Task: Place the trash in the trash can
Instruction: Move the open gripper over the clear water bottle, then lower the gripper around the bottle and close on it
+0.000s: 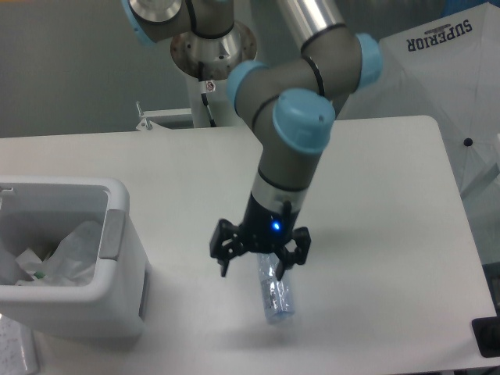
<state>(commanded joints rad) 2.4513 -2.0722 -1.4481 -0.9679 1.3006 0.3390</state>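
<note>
White table (391,187) before grey wall (70,62), white umbrella (437,86) beside.

The bottle (275,295) is clear, shiny plastic. The bin (117,301) is smooth white plastic. The bag (72,248) is thin and see-through. The worktop (375,203) is matt white.
</note>
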